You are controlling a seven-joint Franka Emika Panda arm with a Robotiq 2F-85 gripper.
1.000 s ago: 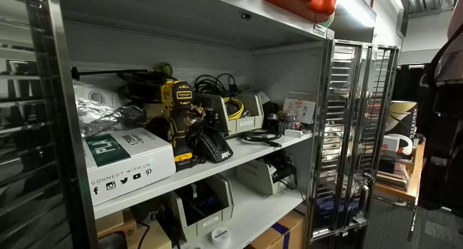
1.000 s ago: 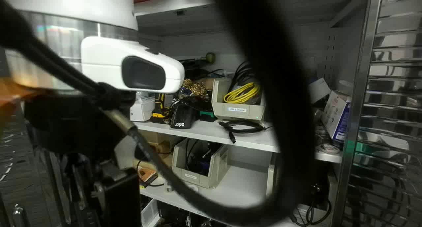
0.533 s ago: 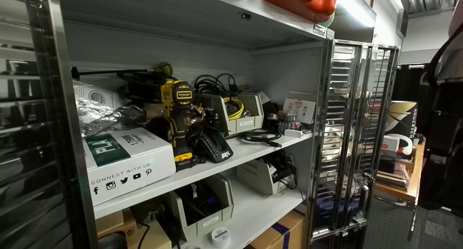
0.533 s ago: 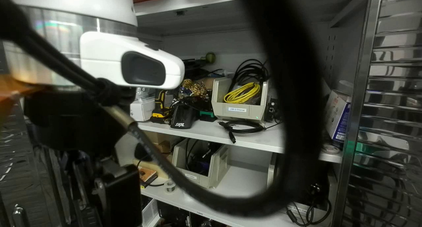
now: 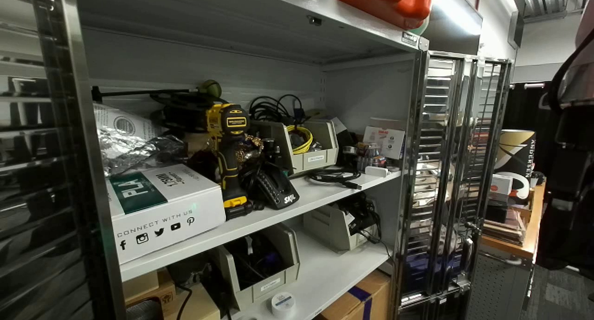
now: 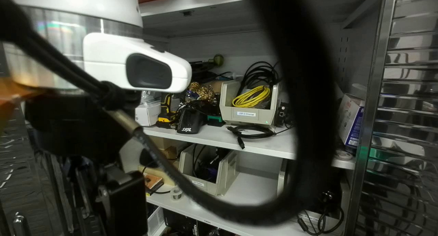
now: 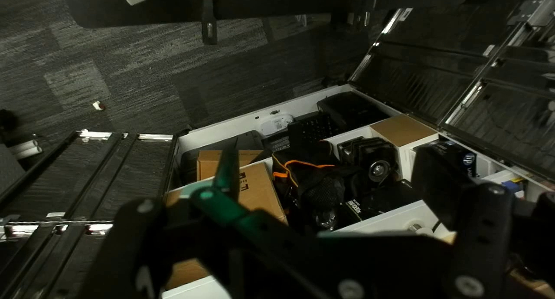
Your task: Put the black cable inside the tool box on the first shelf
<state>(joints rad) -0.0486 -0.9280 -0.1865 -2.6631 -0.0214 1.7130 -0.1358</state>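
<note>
The black cable lies in a loose flat coil on the shelf in both exterior views [image 5: 352,185] [image 6: 253,136], just in front of the tool box. The tool box is a cream open-front bin [image 5: 299,165] [image 6: 246,120] with a white label; a yellow cable coil and thick black cables stand in it. Both rest on the pale shelf board [image 5: 315,190] [image 6: 212,135]. My gripper [image 7: 329,171] hangs outside the shelf, apart from the cable, its fingers wide apart with nothing between them. Neither cable nor tool box shows in the wrist view.
A power drill [image 5: 227,157], a SKIL charger [image 5: 274,190] and a white carton [image 5: 167,208] stand along the shelf. Shiny cabinet doors [image 5: 445,180] are swung open. My arm's thick black hose [image 6: 308,126] hangs across an exterior view. Below the gripper is a lower compartment holding a black bag [image 7: 321,182].
In an exterior view my arm's hose has swung right, uncovering more of the tool box's right side. In the last half second almost nothing moved. The cable has stayed put.
</note>
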